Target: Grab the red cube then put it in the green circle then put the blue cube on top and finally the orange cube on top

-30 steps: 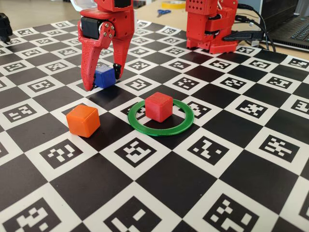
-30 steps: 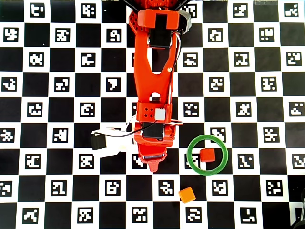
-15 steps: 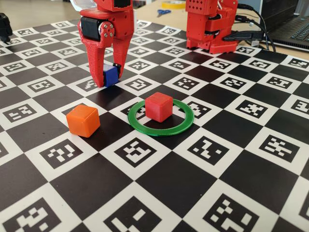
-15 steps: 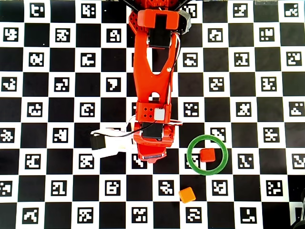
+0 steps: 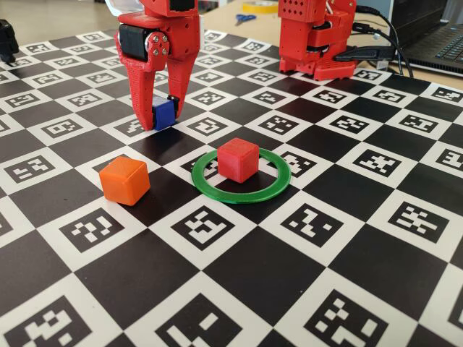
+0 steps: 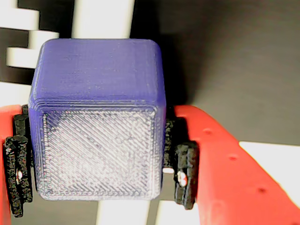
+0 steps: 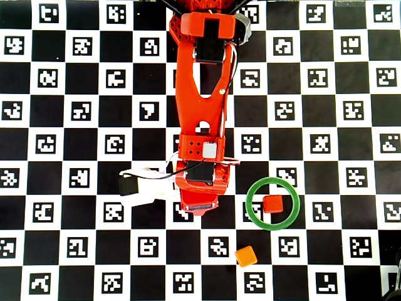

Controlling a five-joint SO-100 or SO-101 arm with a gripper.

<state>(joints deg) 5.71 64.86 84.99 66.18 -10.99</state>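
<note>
My red gripper [image 5: 162, 121] is shut on the blue cube [image 5: 163, 113], held at or just above the checkered board, behind and left of the green circle in the fixed view. In the wrist view the blue cube [image 6: 96, 140] fills the frame between the black pads [image 6: 183, 173] of my gripper [image 6: 98, 178]. The red cube [image 5: 238, 159] sits inside the green circle [image 5: 242, 197]. The orange cube [image 5: 125, 180] lies left of the ring. In the overhead view the arm hides the gripper and blue cube; the red cube [image 7: 272, 204], green circle [image 7: 249, 204] and orange cube [image 7: 246, 256] show.
The board [image 5: 239, 275] is a black-and-white checker with printed markers. The arm's red base [image 5: 315, 40] stands at the back right with cables and a laptop [image 5: 434, 36] behind it. Scissors [image 5: 244, 18] lie beyond the board. A black-and-white camera mount [image 7: 128, 186] sticks out from the wrist.
</note>
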